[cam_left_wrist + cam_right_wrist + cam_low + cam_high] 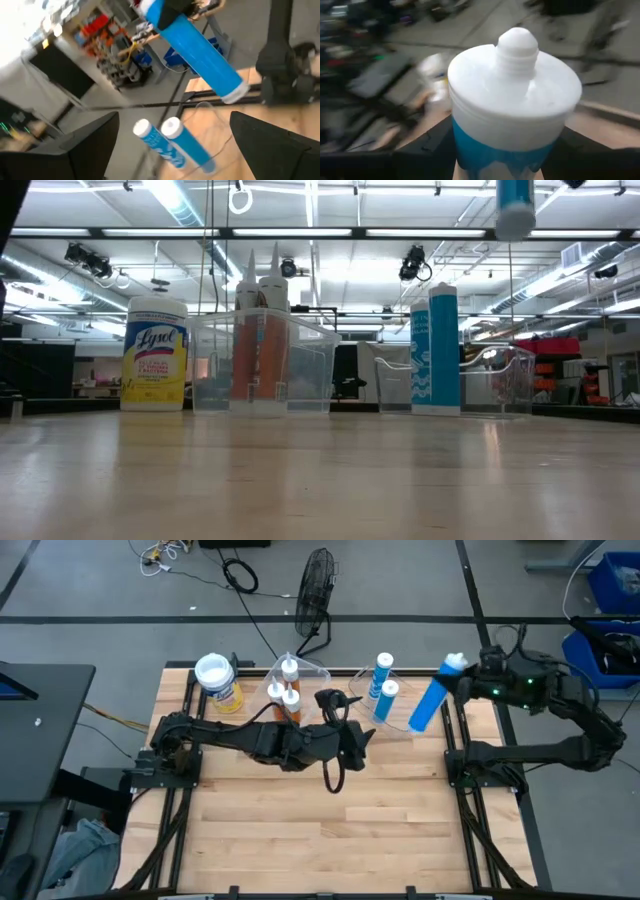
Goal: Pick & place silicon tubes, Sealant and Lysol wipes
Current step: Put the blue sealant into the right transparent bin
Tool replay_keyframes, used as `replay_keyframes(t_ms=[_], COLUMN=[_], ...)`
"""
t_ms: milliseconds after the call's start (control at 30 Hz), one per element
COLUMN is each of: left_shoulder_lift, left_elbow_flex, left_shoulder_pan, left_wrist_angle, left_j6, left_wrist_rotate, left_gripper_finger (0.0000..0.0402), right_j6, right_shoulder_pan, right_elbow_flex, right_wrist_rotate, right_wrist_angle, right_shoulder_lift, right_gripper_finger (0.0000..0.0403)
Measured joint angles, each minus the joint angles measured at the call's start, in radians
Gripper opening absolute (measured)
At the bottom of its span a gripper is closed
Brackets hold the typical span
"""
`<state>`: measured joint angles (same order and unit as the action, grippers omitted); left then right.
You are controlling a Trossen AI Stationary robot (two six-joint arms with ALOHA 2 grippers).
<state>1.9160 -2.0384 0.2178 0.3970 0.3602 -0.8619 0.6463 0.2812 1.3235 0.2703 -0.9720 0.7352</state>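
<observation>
Stout yellow cylindrical wipes canister (221,686): yellow body, white round lid, blue script logo on the label.
Slim orange tubes (289,692): orange bodies, white pointed nozzles.
Standing blue-and-white tubes (384,687): blue with a white wavy pattern, white caps.
Lifted blue tube (434,695): plain blue body, white ends.
Plastic bins (262,363): clear.
Wooden bench (320,820): pale planks, black frame.
Arms: black.

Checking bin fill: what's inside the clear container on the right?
Two blue-white tubes stand upright inside the right clear container. A third blue tube hangs above it in the right gripper. The container floor around them is visible.
</observation>
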Motion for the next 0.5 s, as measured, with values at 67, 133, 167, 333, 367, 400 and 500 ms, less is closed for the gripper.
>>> replay_keyframes(t_ms=[67,133,167,333,367,400,500], left_shoulder_lift=[0.000,0.000,0.000,0.001,0.001,0.001,0.001], left_elbow_flex=[0.000,0.000,0.000,0.000,0.000,0.000,0.000], left_shoulder_pan=[-0.004,-0.004,-0.004,0.006,0.006,0.007,0.008], left_wrist_angle=[0.012,0.018,0.021,0.023,0.023,0.023,0.023], left_j6=[-0.081,-0.133,-0.152,-0.243,-0.264,-0.285,-0.322], left_wrist_rotate=[0.000,0.001,0.001,0.001,0.001,0.001,0.001], left_gripper_finger=[0.0385,0.0385,0.0385,0.0385,0.0385,0.0385,0.0385], right_j6=[-0.023,-0.053,-0.071,-0.126,-0.128,-0.137,-0.207], right_shoulder_pan=[-0.011,-0.018,-0.021,-0.039,-0.044,-0.049,-0.066], right_elbow_flex=[0.000,-0.015,-0.027,-0.145,-0.175,-0.208,-0.305], right_wrist_rotate=[0.108,0.188,0.218,0.389,0.417,0.441,0.490], right_wrist_angle=[-0.046,-0.048,-0.038,0.013,0.043,0.075,0.190], right_shoulder_lift=[-0.001,0.000,0.001,0.002,0.002,0.002,0.002], right_gripper_finger=[0.0209,0.0209,0.0209,0.0209,0.0209,0.0209,0.0209])
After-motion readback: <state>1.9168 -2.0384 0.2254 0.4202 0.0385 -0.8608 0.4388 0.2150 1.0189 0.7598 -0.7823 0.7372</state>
